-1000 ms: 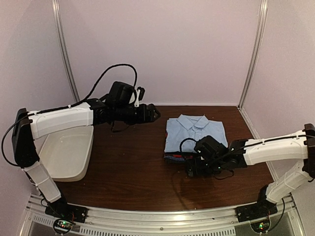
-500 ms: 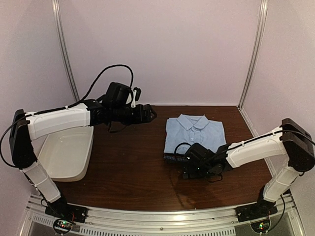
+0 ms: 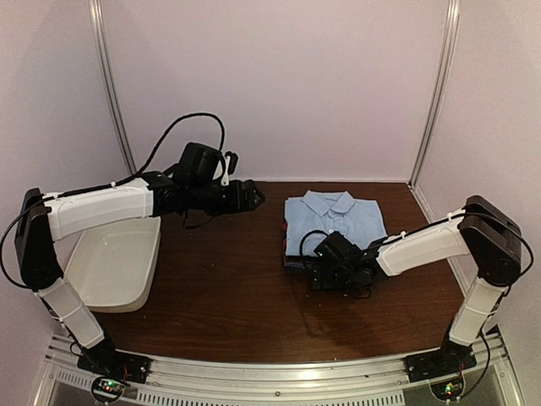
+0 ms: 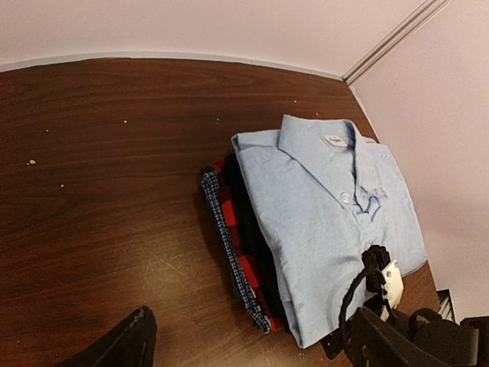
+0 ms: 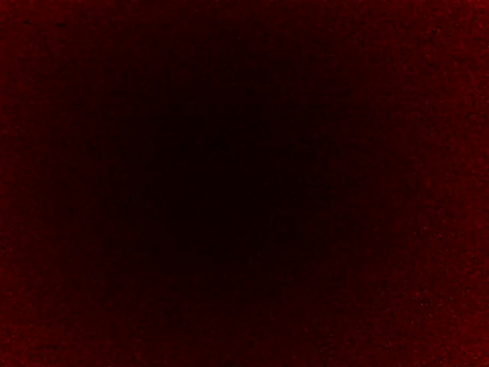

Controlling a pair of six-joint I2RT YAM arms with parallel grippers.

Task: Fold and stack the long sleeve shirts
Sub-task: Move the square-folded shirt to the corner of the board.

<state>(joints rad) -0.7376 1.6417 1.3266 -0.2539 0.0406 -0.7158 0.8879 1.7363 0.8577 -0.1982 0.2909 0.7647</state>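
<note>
The long sleeve shirts lie folded in one stack at the back right of the table. On top is the light blue collared shirt (image 3: 338, 222) (image 4: 328, 222). Black (image 4: 256, 237), red (image 4: 250, 269) and blue check (image 4: 228, 241) layers show at the stack's left edge. My right gripper (image 3: 319, 272) is low at the stack's near edge, jaws wide and pressed against the cloth. Its wrist view is only dark red, blocked by fabric. Held above the table to the left of the stack, my left gripper (image 3: 256, 195) (image 4: 256, 353) is open and holds nothing.
A white plastic tub (image 3: 114, 262) sits at the table's left edge under my left arm. Bare brown table (image 3: 220, 288) lies between tub and stack. Walls stand behind the table, close on the right of the stack, and a metal rail runs along the near edge.
My right gripper has moved away from me against the stack's near edge, and the stack has shifted slightly toward the back wall. The left gripper drew back a little to the left.
</note>
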